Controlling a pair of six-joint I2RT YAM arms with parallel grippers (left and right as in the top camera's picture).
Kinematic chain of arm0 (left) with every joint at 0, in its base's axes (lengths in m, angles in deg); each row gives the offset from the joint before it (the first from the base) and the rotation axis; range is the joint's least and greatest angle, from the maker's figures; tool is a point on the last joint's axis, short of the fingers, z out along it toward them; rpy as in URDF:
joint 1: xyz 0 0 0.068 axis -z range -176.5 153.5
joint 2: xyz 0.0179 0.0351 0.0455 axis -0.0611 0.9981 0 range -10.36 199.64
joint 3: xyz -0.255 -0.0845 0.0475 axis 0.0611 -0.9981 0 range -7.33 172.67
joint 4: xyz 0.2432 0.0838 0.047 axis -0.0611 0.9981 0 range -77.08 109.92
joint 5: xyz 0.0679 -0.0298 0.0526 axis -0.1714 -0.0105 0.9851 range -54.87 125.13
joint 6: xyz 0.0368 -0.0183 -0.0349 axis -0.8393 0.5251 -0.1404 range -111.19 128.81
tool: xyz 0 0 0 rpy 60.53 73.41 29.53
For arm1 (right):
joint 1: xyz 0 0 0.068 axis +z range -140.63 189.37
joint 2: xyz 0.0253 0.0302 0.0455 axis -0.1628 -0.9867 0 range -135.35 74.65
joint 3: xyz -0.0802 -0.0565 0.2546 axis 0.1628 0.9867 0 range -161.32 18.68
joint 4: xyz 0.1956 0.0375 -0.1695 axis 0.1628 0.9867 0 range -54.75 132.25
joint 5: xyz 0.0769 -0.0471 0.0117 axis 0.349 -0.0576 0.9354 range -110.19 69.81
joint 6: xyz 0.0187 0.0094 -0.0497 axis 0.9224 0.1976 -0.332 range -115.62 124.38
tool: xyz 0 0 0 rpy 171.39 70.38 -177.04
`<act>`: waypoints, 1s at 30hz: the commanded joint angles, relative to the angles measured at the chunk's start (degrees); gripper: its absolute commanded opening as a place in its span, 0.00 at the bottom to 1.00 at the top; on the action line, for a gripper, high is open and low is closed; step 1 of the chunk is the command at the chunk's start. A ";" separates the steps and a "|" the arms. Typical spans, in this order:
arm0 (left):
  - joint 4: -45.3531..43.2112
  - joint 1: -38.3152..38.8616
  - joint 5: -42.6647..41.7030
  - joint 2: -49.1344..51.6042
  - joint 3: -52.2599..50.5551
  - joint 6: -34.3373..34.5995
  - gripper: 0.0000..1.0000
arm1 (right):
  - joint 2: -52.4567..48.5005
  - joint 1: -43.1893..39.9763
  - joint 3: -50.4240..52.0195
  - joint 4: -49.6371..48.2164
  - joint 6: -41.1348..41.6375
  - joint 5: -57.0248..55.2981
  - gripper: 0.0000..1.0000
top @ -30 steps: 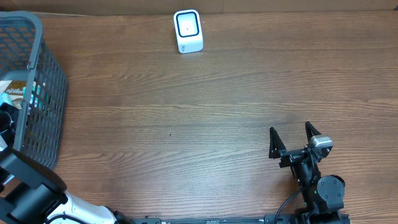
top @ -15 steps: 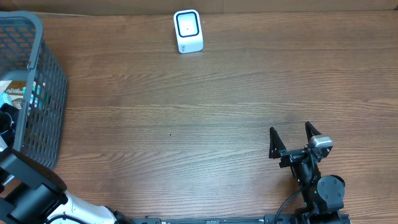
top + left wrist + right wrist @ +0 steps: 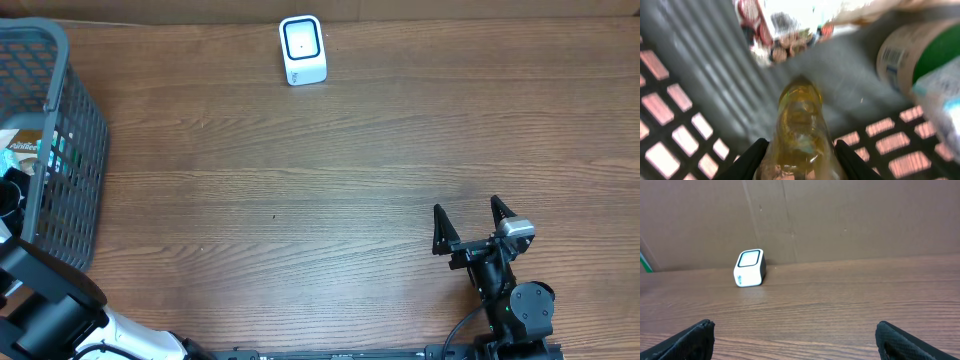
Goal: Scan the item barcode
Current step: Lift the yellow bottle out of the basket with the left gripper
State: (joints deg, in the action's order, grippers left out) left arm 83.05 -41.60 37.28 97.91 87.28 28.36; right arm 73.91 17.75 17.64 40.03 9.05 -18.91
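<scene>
Left pincer (image 3: 800, 150) inside the basket (image 3: 70, 140), pinching the amber bottle (image 3: 799, 112) by both sides among other packaged goods. Right pincer (image 3: 470, 222) spread wide above the bench (image 3: 300, 180); scanner (image 3: 302, 50) at the far edge.

A brown wood-grain worktop (image 3: 350, 170) fills the scene, its planks running left to right. Behind its far edge stands a plain brown cardboard wall (image 3: 840, 215), evenly lit.
</scene>
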 commanded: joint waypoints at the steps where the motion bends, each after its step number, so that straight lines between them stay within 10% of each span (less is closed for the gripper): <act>1: 2.12 0.13 -0.74 0.33 7.43 -0.24 0.25 | 0.57 0.11 0.59 -0.09 0.04 0.28 1.00; 30: 18.34 9.14 -11.41 -1.92 59.98 -1.29 0.22 | 0.57 0.11 0.59 -0.09 0.04 0.28 1.00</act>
State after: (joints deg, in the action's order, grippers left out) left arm 101.71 -35.68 26.81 98.83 144.48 28.19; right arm 73.91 17.75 17.64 40.05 9.07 -18.91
